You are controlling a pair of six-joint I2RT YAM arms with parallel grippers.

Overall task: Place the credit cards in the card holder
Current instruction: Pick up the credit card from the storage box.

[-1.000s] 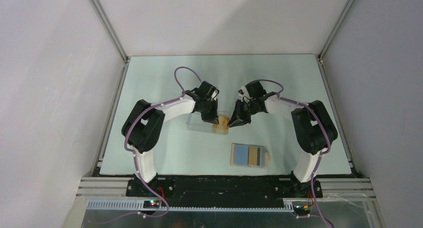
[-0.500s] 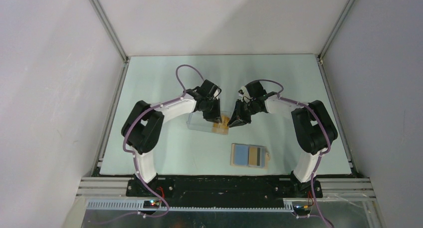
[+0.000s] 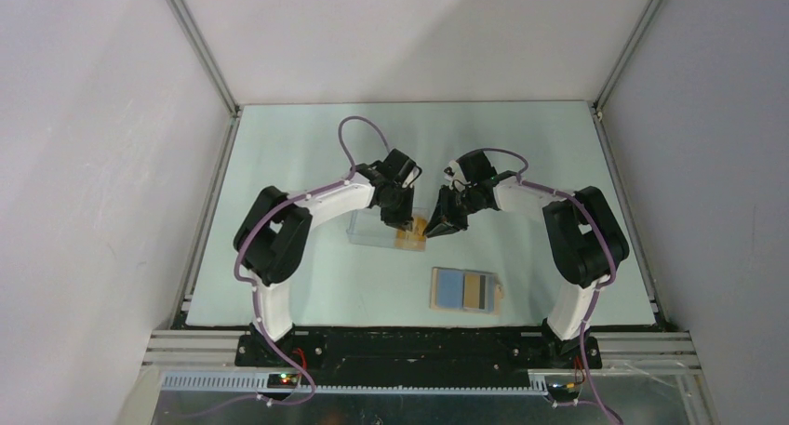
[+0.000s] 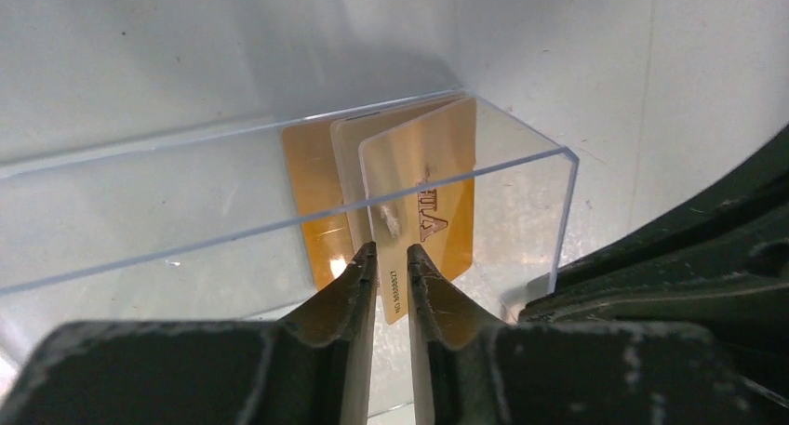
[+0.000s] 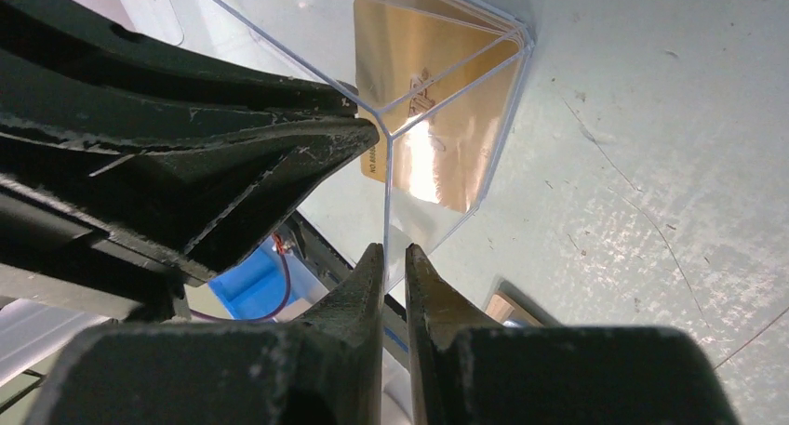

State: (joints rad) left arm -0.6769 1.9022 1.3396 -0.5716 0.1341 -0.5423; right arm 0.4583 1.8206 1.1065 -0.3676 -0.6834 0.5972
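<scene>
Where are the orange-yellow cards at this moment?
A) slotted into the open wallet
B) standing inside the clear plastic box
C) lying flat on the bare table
B: the credit cards stand at one end of the clear box, with the left gripper slightly open at the front one. The card holder lies open, apart from them.

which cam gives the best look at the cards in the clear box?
Left wrist: three cards stand fanned in the box, the left gripper slightly open at the front one's edge. Right wrist sees them through the box corner, with glare. Top external shows only a small orange patch.
</scene>
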